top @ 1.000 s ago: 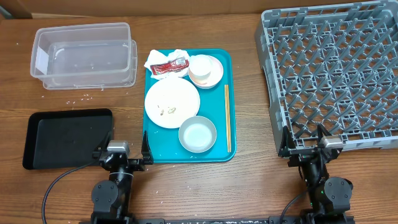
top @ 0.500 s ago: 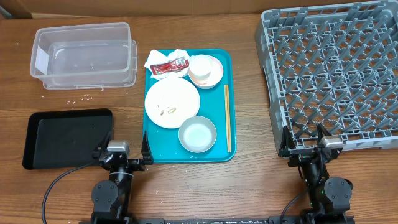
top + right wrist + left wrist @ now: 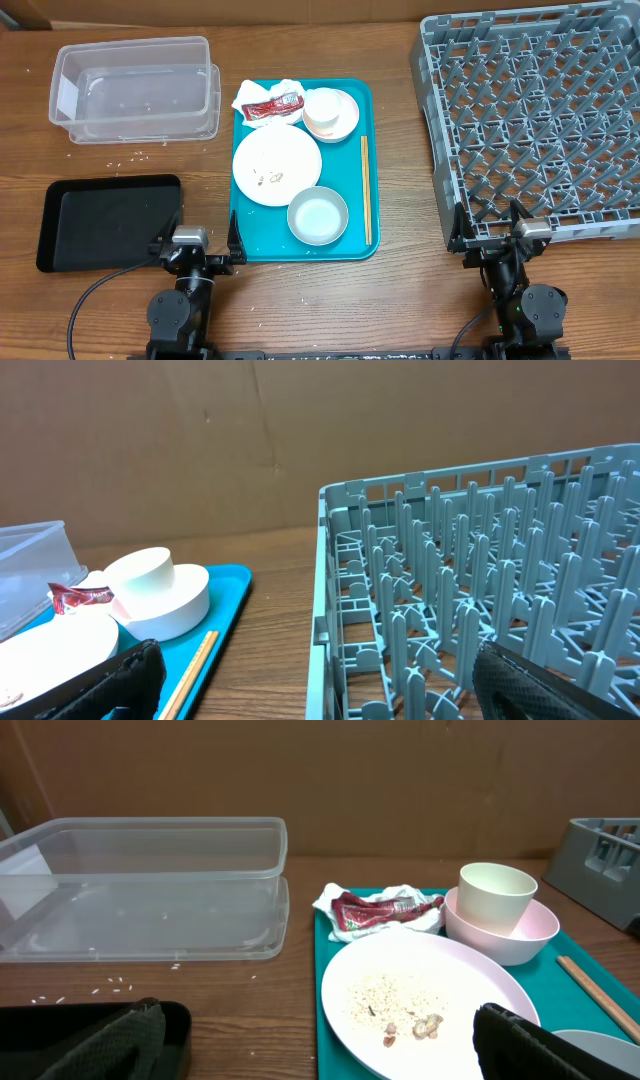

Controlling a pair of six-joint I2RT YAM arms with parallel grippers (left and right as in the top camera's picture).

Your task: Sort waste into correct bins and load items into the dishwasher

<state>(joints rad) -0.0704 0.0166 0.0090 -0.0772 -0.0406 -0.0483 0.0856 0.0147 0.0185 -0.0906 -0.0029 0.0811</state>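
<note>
On the teal serving tray (image 3: 355,100) sit a pink plate (image 3: 290,150) with food scraps (image 3: 270,180), a pale bowl (image 3: 317,216), a white cup (image 3: 322,102) on a pink saucer (image 3: 346,122), wooden chopsticks (image 3: 365,190), a crumpled napkin (image 3: 258,92) and a red sachet wrapper (image 3: 272,105). The clear tub (image 3: 135,42) stands at the back left, with the black tray (image 3: 105,220) in front of it. The grey dish rack (image 3: 535,130) fills the right side. My left gripper (image 3: 197,240) rests open at the teal tray's near left corner. My right gripper (image 3: 487,228) is open at the rack's near corner. Neither holds anything.
Loose rice grains (image 3: 125,160) lie on the wood in front of the clear tub. In the left wrist view the plate (image 3: 450,990) lies just ahead of the right finger. In the right wrist view the rack's wall (image 3: 325,610) is directly ahead.
</note>
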